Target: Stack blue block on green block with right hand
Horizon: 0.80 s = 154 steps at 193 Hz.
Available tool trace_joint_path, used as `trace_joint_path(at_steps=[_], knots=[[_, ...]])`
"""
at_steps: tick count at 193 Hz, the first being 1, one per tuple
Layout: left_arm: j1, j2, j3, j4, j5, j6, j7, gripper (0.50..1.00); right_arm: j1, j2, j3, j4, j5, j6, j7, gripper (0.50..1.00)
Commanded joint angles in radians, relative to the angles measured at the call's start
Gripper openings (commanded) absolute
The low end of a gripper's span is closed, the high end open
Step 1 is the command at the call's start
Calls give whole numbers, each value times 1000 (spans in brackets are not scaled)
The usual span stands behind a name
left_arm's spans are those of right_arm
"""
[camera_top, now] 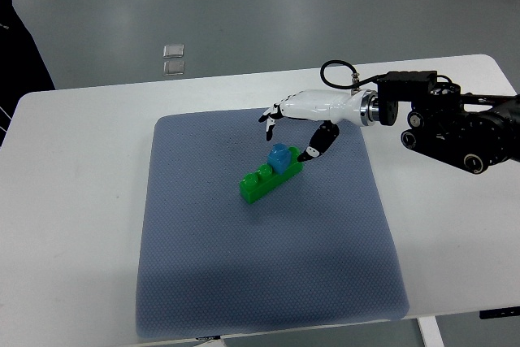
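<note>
Judging by pics, we're ~done: small blue plastic block sits on long green studded block. Right hand hovers just above w/ fingers apart, holding nothing; only pulling away is left.

The right arm reaches in from the right edge, its wrist roughly level. The white right hand points leftward, its dark-tipped fingers spread loosely downward and the thumb angled down, gripping nothing.

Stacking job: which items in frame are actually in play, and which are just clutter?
In play:
- blue block, sitting on the green block
- green block
- right robot hand, open just above the blocks

Lying about:
- grey mat under the blocks
- white table
- two small clear squares on the floor beyond the table
</note>
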<state>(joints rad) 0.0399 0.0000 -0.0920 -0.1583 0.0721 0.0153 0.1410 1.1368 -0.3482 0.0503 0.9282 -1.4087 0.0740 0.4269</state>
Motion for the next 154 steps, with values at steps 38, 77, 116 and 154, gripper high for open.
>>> trace_joint_path(at_steps=[38,77,116,154], knots=[[0,0,0,0,0,0,0,1000,-8,-17,26,-15,358,95,-14,926],[0,0,0,0,0,0,0,1000,-26,-17,29,-152,846,247,-97,926],[0,0,0,0,0,0,0,1000,-92,15,36,-255,1387,285,-244,926],[0,0,0,0,0,0,0,1000,-141,55,37,-272,1694,283,-297,926]])
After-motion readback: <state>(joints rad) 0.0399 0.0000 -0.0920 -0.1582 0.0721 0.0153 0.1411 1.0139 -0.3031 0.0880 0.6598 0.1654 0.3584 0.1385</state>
